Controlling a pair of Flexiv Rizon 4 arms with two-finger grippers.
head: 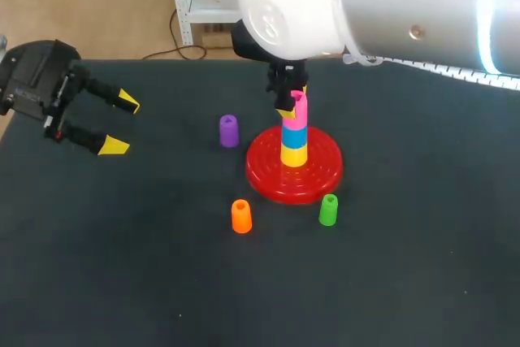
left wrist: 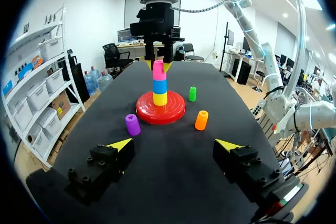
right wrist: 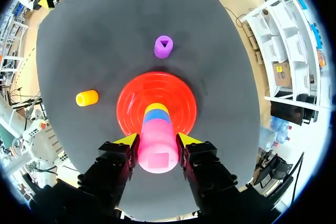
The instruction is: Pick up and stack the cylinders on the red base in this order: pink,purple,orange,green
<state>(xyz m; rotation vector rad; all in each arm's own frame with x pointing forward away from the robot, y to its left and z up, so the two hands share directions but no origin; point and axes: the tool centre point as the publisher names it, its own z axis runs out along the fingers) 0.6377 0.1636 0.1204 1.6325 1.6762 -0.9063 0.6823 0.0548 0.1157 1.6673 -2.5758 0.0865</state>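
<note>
Right wrist view: pink cyl. [right wrist: 157, 154] gripped in right pincer [right wrist: 158, 140].

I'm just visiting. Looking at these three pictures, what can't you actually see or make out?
Right wrist view: the green cylinder is missing, probably behind the right gripper.
Right wrist view: the blue cylinder and yellow cylinder are mostly covered by the pink cylinder above them.
Head view: most of the right gripper is hidden behind the right arm.
</note>
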